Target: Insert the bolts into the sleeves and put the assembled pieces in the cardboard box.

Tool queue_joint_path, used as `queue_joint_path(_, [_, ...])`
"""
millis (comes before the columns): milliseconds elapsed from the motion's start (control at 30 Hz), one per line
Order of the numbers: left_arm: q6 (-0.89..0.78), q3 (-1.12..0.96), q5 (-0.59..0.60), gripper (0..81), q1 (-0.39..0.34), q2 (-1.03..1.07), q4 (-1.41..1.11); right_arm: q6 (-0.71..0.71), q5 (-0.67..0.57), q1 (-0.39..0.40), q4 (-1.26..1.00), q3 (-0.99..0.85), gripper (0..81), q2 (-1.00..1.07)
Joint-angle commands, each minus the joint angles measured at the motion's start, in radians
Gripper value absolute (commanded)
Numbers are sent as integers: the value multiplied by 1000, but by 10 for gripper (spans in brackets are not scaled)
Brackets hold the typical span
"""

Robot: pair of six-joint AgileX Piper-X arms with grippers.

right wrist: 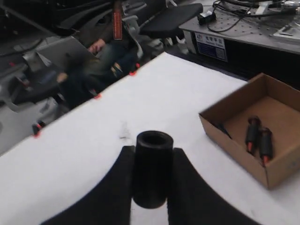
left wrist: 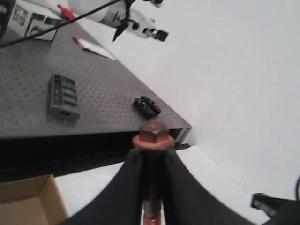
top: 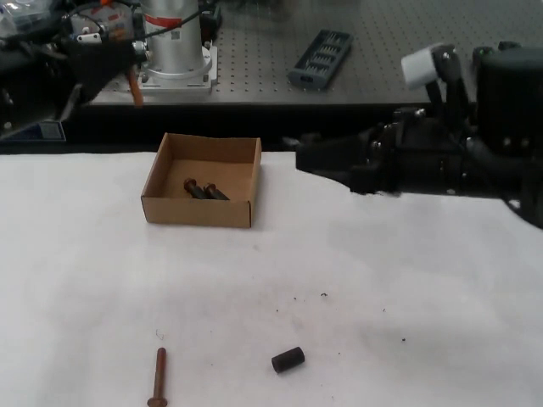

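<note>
My left gripper [left wrist: 151, 159] is shut on a copper bolt [left wrist: 150, 137] whose flanged hex head sticks out past the fingertips; it hangs high at the back left [top: 127, 75], off the white table. At the right, level with the cardboard box [top: 161, 182], my right gripper [right wrist: 152, 157] is shut on a black sleeve [right wrist: 151, 171], bore facing outward. The box [right wrist: 225, 133] holds at least three pieces [top: 202, 191] [right wrist: 258, 136]. A loose bolt [top: 159, 377] and a loose black sleeve [top: 288, 359] lie near the table's front edge.
A white sheet [top: 382, 280] covers the table. Behind it runs a dark perforated bench [top: 365, 34] carrying a grey ridged block [top: 321, 58] and a silver cylinder on a base [top: 174, 38]. Office chairs [right wrist: 168, 18] stand beyond the table's side.
</note>
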Motion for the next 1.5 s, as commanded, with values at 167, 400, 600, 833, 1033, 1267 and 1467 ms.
queue_joint_path(167, [-29,-5,75,6,-64,46,-150,179,-229,7,-325,-5,51,177])
queue_joint_path(400, [-54,-5,124,6,-142,87,-225,179,-301,20,-331,-5,51,191])
queue_joint_path(600, [-53,-5,176,6,-179,90,-221,179,-341,35,-314,-5,51,191])
queue_joint_path(833, [-40,-5,244,6,-182,92,-175,139,-345,53,-236,-5,51,191])
queue_joint_path(1033, [-7,-5,258,6,-204,92,-88,127,-348,55,-218,-5,51,191])
queue_joint_path(1267, [3,-5,274,6,-261,92,-72,127,-348,69,-219,-5,51,194])
queue_joint_path(1467, [7,-5,249,6,-273,92,-72,127,-348,72,-219,-5,51,196])
